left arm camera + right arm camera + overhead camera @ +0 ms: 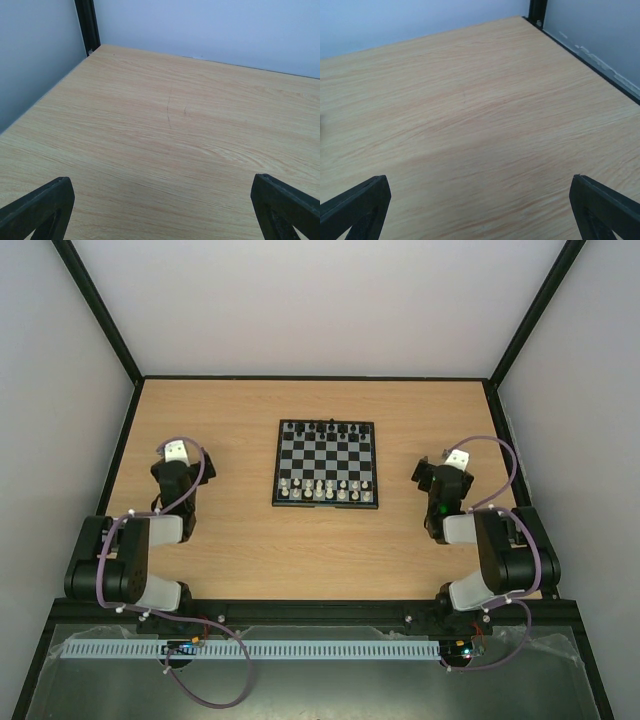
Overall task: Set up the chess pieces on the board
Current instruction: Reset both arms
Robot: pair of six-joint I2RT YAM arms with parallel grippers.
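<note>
board (326,462) lies square-on; chess pieces (325,490) line its near edge

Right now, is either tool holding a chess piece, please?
No, the left tool and the right tool each stand open over bare table.

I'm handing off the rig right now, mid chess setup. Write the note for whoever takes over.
Left gripper: open, empty, over the table left of the board.
Right gripper: open, empty, right of the board.
White chess pieces: standing in the board's two near rows. Black pieces line the far edge.
Done: the white pieces appear to be on the board.
Left: check each square. The pieces are too small in the top view to confirm order or gaps.
</note>
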